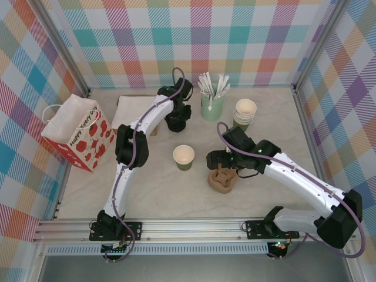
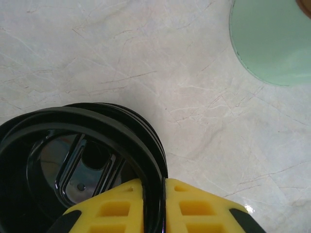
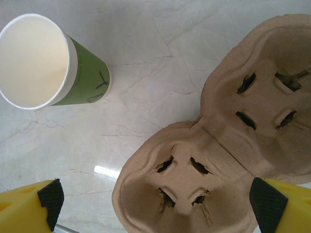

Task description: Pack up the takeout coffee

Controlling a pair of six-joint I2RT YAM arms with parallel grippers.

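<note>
The left gripper (image 2: 154, 187) is pinched narrow on the rim of a black lid (image 2: 92, 114). This lid is the top one of a stack toward the middle of the worktop's (image 1: 153, 188) far edge, near the pot (image 2: 272, 39) of stirrers. The cup (image 1: 184, 157) stands upright and lidless (cream inside) at the worktop's middle. Its green side carries a small dark Y-shaped mark and no words that can be read. The right gripper (image 3: 158, 201) hangs wide open over the brown carrier (image 3: 218, 160), which sits just right of the cup. By the left edge stands a bag (image 1: 76, 132) with red prints, and its lettering seems to read "Happy Every Day".
</note>
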